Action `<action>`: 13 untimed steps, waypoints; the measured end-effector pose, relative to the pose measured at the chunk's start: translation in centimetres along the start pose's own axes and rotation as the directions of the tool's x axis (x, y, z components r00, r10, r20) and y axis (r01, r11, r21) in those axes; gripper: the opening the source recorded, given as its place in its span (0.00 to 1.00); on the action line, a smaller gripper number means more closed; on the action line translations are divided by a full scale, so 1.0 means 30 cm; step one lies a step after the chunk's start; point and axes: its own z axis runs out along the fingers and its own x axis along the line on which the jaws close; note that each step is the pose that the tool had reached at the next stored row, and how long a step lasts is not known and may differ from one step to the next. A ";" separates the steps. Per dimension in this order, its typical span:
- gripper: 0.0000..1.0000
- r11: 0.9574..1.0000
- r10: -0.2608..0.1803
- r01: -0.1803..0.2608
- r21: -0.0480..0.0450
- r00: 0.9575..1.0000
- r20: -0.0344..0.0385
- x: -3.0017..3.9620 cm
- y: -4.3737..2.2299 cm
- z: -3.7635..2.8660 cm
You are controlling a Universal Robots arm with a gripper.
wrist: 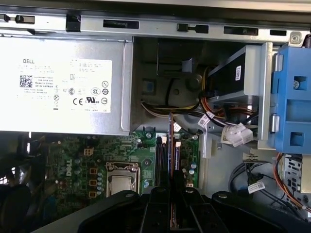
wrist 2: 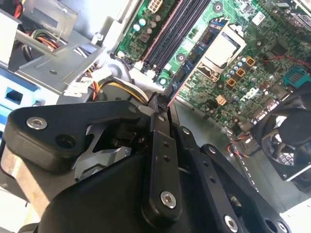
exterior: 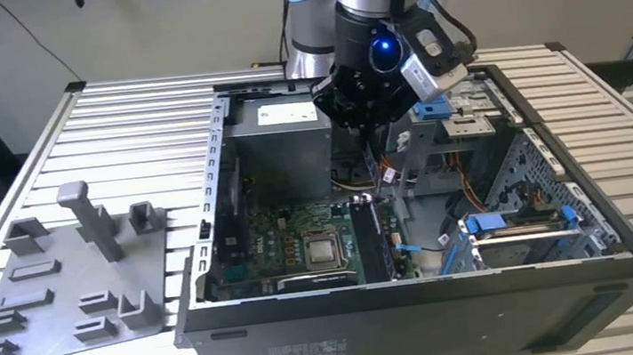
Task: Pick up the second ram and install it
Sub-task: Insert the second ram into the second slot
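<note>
Taking the middle of the open computer case (exterior: 430,330) as the hub of a clock laid over the exterior view, the gripper (exterior: 368,125) hangs at about twelve o'clock, above the case's inside and well over the motherboard (exterior: 281,235). Its two black fingers (wrist 2: 167,145) are pressed together on one end of the second ram (wrist 2: 197,51). In the second wrist view the thin dark blue strip sticks out from the fingertips, chips showing along its face, and reaches toward the board.

In the first wrist view the strip (wrist: 171,145) shows edge-on as a narrow dark line. It runs from the gripper (wrist: 171,191) out over the long black slots (wrist: 158,160) and lies parallel to them. In the second wrist view its far end lies between the black slots (wrist 2: 172,34) and the processor socket (wrist 2: 221,48). Whether that end touches the board or a slot cannot be told.

On the same exterior clock:
- The grey power supply (exterior: 277,142) stands at about ten o'clock inside the case.
- The processor socket (exterior: 322,250) sits at about eight o'clock.
- A blue drive bracket (exterior: 513,220) sits at about four o'clock.
- A grey holder plate (exterior: 68,300) with upright posts lies at nine o'clock, outside the case and well apart from the gripper, flat on the slatted table (exterior: 132,127).

A round black fan (wrist 2: 286,136) shows in the second wrist view beyond the motherboard's edge.
</note>
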 end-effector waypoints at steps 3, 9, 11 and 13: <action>0.15 1.000 0.003 -0.003 0.000 1.000 0.000 0.000 0.004 0.002; 0.15 0.999 0.042 -0.042 0.002 0.999 0.002 0.007 0.005 0.019; 0.15 0.999 0.044 -0.044 0.004 0.999 0.002 0.010 0.004 0.030; 0.15 0.999 0.044 -0.044 0.005 0.999 0.001 0.011 0.004 0.040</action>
